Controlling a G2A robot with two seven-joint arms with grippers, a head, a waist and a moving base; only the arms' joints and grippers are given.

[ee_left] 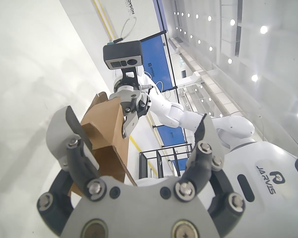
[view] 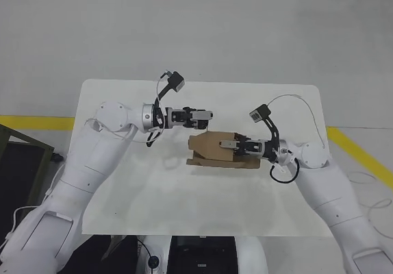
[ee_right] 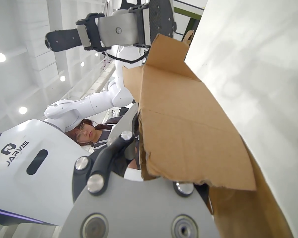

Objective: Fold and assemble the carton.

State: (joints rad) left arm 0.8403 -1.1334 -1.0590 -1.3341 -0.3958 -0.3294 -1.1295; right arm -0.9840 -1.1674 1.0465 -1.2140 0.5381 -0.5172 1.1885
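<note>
Held above the worktop (view: 128,198), the carton (view: 209,155) runs its long axis side to side; the right jaws clamp a panel from its right end; the left jaws, spread and empty, hang just past its far left corner, nearer the loose flaps.

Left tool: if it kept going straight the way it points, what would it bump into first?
Probably the brown cardboard carton, just ahead of the open left tool; depth is unclear.
</note>
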